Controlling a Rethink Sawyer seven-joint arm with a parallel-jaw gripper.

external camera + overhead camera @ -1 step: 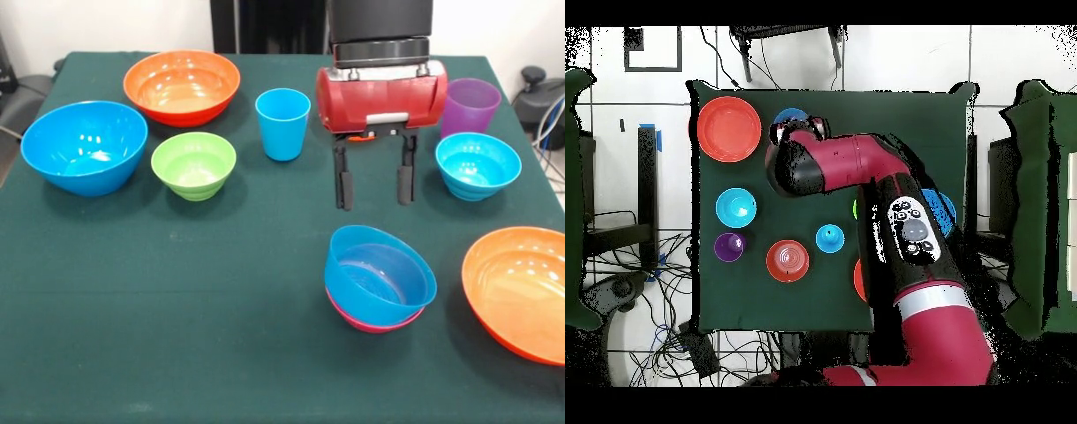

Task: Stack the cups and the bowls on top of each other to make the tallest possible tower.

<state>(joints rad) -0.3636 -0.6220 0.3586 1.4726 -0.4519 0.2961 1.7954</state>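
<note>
Judging from the table (177, 353), the tower (380, 281) at lower right is barely begun: one blue bowl (380, 272) nested in a pink bowl (371, 323). Above it, the claw (374, 187) is held open and empty. Remaining bowls and both cups are left unstacked.

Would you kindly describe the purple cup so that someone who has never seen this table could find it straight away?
In the front view, start at the red gripper housing over the green table. Just to its right stands the purple cup, with a small cyan bowl directly in front of it. It is the only purple thing, translucent and taller than wide, unlike the opaque blue cup left of the housing.
</note>
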